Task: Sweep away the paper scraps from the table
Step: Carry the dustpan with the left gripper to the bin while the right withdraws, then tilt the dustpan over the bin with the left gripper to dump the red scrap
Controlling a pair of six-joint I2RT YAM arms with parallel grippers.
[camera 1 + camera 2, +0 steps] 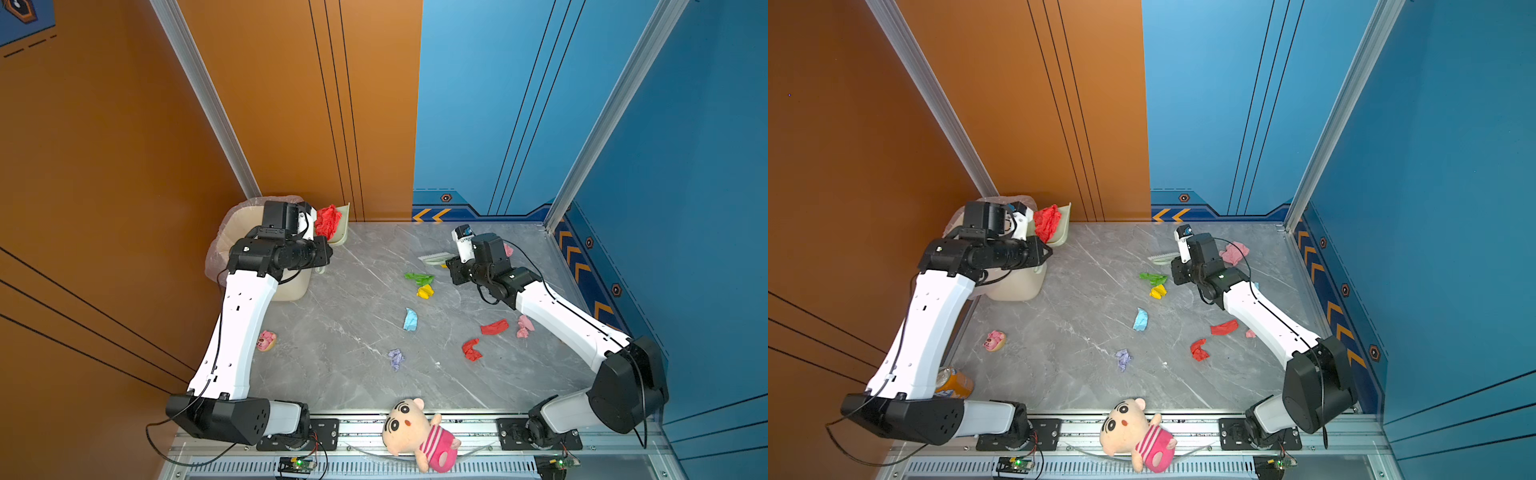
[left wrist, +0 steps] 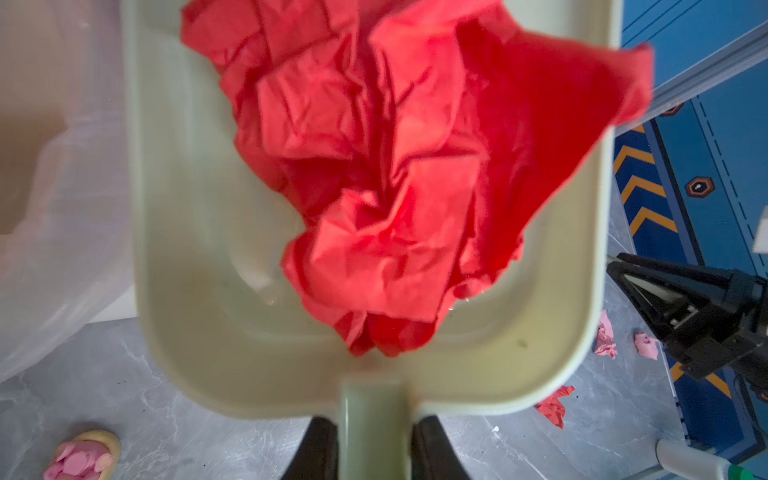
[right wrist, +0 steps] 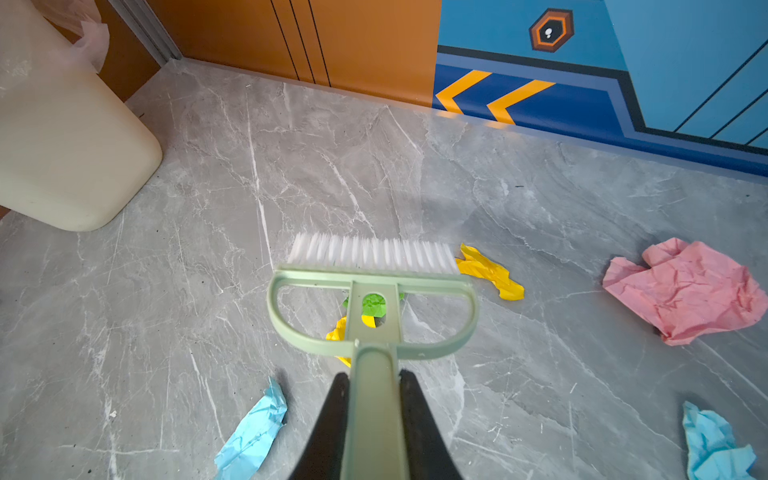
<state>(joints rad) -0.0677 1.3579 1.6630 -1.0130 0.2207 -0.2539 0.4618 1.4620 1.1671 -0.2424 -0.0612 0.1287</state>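
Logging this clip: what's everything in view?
paper scraps: at least ten loose; green, yellow, light blue, lilac, red, pink; across the table's middle and right
red paper wad: one, red, in the dustpan
dustpan: one, pale green, held up beside the bin
bin: one, cream with translucent liner, far left corner
brush: one, pale green with white bristles, by the green and yellow scraps
plush doll: one, cream with pink stripes, near rail
pink toy: one, pink, left side
can: one, orange, beside left arm
table: one, grey marble, underneath
left gripper: one, black, shut on dustpan handle
right gripper: one, black, shut on brush handle
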